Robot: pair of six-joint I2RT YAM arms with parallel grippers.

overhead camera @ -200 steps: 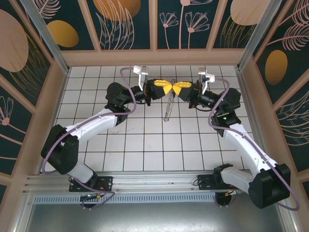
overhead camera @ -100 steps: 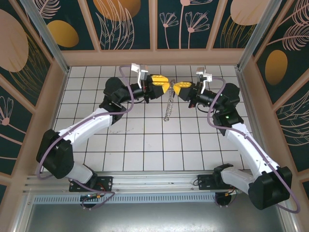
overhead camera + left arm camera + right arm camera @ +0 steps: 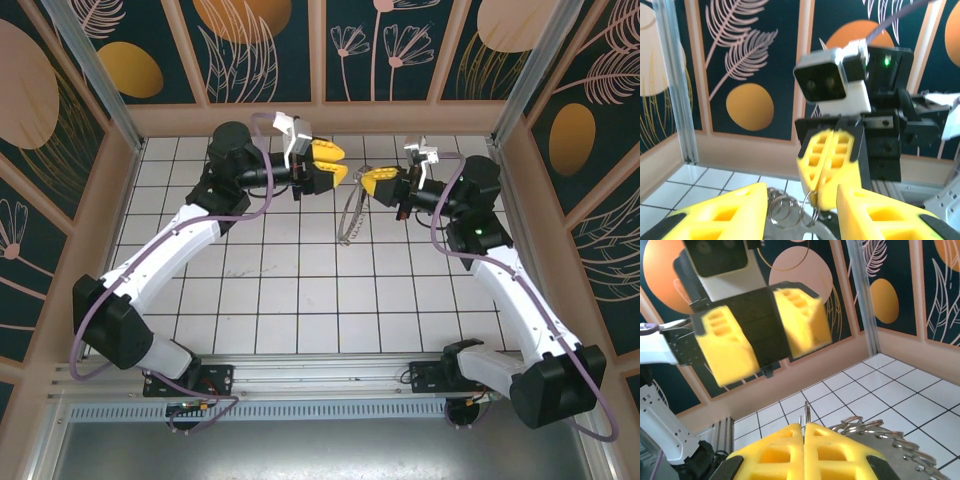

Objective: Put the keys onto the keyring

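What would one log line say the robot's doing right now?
left gripper: open, empty | right gripper: shut on floppy silvery chain-like keyring | keyring: dangling from right gripper

The keyring [image 3: 783, 212] is cut off below, and the left tool [image 3: 765, 339] looks blurred

Quick tally as I go. Arms: two, my left arm [image 3: 185, 240] and my right arm [image 3: 510, 290]. Grippers: two as well, left gripper [image 3: 335, 163] and right gripper [image 3: 373, 182]. Yellow fingers [image 3: 725, 212]: two on each gripper, so four all told. Cameras: one per wrist, the right wrist camera [image 3: 832, 80] and the left wrist camera [image 3: 720, 260], making two. Keyring [image 3: 350, 213]: just one, a single big loop. Small rings [image 3: 785, 207] strung on it: about three clear from my left wrist, many more from my right wrist, too bunched to count. One tiled bench [image 3: 300, 300].
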